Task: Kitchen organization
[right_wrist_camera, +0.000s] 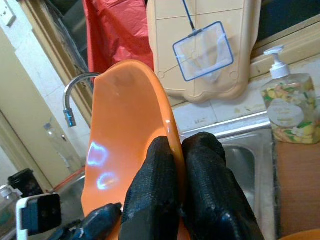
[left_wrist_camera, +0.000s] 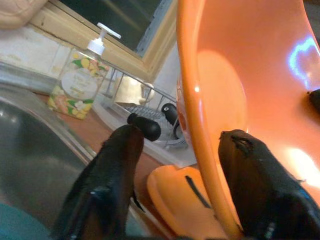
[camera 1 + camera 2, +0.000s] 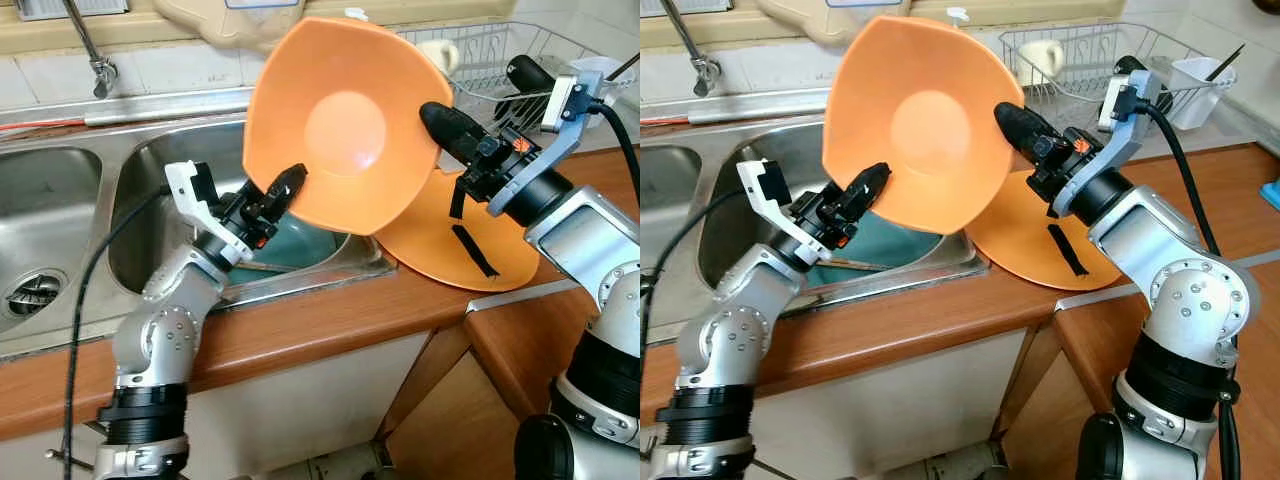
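L gripper (image 3: pixel 292 187): fingers astride the lower-left rim of the orange bowl (image 3: pixel 345 125), one finger (image 2: pixel 102 190) outside, one inside; not pinching the rim.
R gripper (image 3: pixel 1012 120): fingers pressed together on the bowl's right rim, rim sandwiched betw. them in the right wrist view.
Bowl: held up in the air by the R gripper alone, tilted on edge, hollow facing the camera; above the right basin of the sink (image 3: pixel 150 180) and the counter edge.
Under bowl: teal item (image 3: pixel 300 245) in the basin, can't tell what it is.
Orange plate (image 3: pixel 470 235): flat on the wooden counter (image 3: pixel 330 320), just right of the sink, w/ black strip on it.
Dish rack (image 3: pixel 1080 60): behind plate, holds a mug and black utensils.
Soap bottle (image 1: pixel 292 107): pump type, floral label, at the back of the counter near the sink.
Faucet (image 1: pixel 72 97): curved, over sink.
Cutting board (image 1: pixel 202 47): beige, leaning behind sink.
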Tool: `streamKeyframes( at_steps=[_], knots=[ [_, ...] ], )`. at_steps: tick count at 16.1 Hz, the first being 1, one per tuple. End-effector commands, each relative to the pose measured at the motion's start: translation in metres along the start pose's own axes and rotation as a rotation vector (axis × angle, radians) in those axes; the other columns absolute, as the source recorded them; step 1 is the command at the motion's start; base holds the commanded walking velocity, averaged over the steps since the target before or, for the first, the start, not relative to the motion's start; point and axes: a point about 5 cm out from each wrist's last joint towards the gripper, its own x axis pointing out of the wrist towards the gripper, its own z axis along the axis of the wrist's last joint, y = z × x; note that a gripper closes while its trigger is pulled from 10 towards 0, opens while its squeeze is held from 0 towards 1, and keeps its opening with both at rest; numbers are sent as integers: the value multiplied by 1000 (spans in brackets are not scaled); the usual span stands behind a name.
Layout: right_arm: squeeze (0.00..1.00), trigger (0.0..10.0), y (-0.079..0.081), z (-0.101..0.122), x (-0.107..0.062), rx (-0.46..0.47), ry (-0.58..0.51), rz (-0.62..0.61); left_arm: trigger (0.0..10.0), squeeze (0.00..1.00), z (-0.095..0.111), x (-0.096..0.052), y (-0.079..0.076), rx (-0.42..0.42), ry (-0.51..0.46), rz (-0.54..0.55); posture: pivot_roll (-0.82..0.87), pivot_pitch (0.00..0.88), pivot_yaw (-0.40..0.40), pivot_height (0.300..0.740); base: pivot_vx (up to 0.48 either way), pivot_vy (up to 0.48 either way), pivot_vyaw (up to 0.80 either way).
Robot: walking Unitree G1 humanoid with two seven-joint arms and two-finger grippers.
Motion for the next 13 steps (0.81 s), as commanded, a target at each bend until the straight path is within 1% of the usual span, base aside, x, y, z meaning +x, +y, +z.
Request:
streamKeyframes(
  at_steps=[1,2,6,7,9,10,11,13],
  knots=[
    [0,0,15,7,1,-9,-38,87,0,0,-1,0,3,-38,-4,24,-176,0,11,740,0,0,0],
    [0,0,15,7,1,-8,-38,83,0,0,-2,0,3,-60,-7,24,-176,0,12,740,0,0,0],
    [0,0,14,3,1,-11,-29,69,0,0,-4,0,4,-74,-3,36,-176,0,15,740,0,0,0],
    [0,0,14,2,1,-18,-22,62,0,0,-3,-1,5,-75,-15,56,-175,0,17,740,0,0,0],
    [0,0,13,-1,1,-23,-12,53,0,0,-5,-2,10,-58,1,116,-172,0,17,740,0,0,0],
    [0,157,13,-2,1,-26,-6,49,0,0,-5,-2,13,-39,5,150,-172,0,17,740,0,0,0],
    [0,1608,12,-5,0,-32,4,41,0,0,-3,-2,17,-22,-4,191,-170,0,18,740,0,0,0],
    [0,1882,11,-7,0,-29,6,29,0,0,4,-3,18,-16,-26,206,-165,0,20,740,0,0,0]
  ],
)
